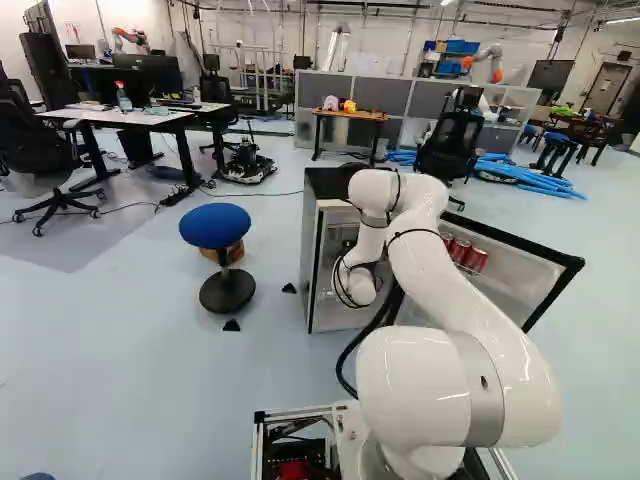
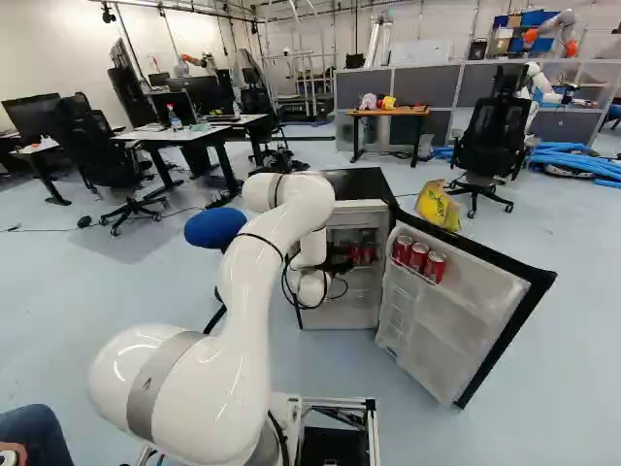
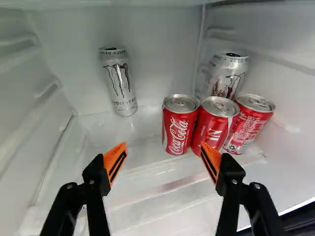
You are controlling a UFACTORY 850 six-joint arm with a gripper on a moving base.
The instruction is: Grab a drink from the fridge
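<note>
Three red metal cans [image 3: 179, 130], two silver cylinders [image 3: 119, 86], ridged fridge walls [image 3: 24, 73]

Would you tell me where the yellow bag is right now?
In the right base view, the yellow bag sits right of the fridge, beyond its open door, near the black office chair.

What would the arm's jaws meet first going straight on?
Probably the group of three red cans, met by one jaw rather than centred between both; how near they are is hard to judge.
</note>
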